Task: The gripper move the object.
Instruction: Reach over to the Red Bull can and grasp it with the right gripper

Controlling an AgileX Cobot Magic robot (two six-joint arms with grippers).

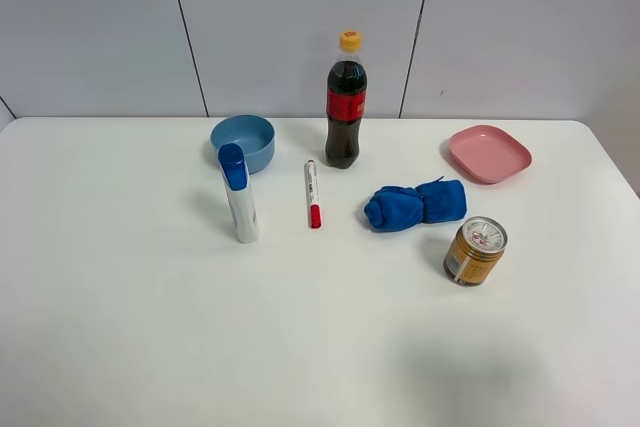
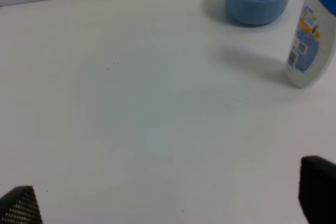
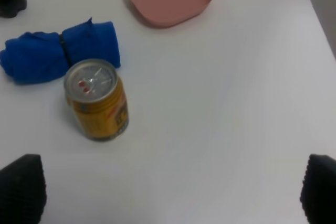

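The gold-orange can (image 1: 475, 251) with a silver pull-tab top stands upright on the white table at the right, in front of the blue cloth. In the right wrist view the can (image 3: 97, 100) stands a short way ahead of my right gripper (image 3: 170, 190) and off its centre line. That gripper's two dark fingertips (image 3: 21, 187) are wide apart and hold nothing. My left gripper (image 2: 168, 198) is also open and empty over bare table, far from the can. Neither arm shows in the exterior high view.
A rolled blue cloth (image 1: 415, 204) lies behind the can, a pink plate (image 1: 489, 153) at the back right. A dark cola bottle (image 1: 345, 102), a red-capped marker (image 1: 312, 193), a white bottle with a blue cap (image 1: 239, 195) and a blue bowl (image 1: 243, 142) stand mid-table.
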